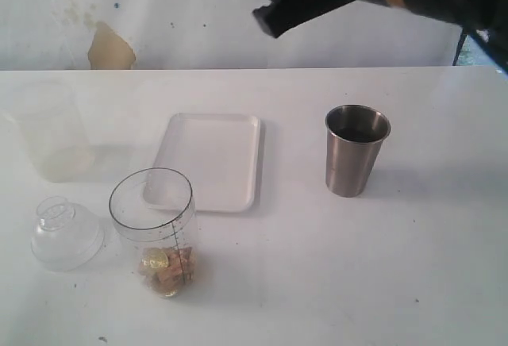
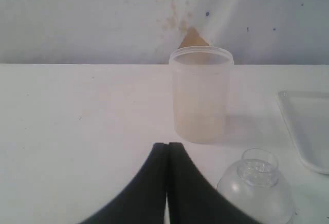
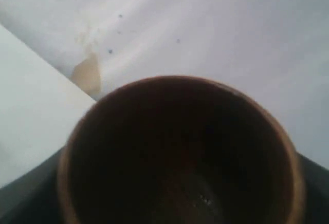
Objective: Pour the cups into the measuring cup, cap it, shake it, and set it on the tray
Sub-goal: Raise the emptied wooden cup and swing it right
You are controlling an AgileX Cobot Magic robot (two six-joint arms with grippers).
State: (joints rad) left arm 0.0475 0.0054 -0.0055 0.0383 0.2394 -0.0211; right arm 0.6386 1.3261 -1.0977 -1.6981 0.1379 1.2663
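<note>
The measuring cup (image 1: pixel 151 231) is standing upright and uncapped on the bench (image 1: pixel 397 282), with tan pieces lying in its bottom. The clear domed lid (image 1: pixel 65 233) is sitting just beside it, and the white tray (image 1: pixel 208 159) is lying flat right behind it. The steel tumbler (image 1: pixel 356 149) is standing upright on the tray's far side, well apart. The right pincer (image 3: pixel 177 198) is holding the brown wooden cup (image 3: pixel 180 147) raised above the bench, jaws spread wide around it. The left pincer (image 2: pixel 167 149) is hanging pinched together on nothing, facing the frosted cup (image 2: pixel 199 95)
</note>
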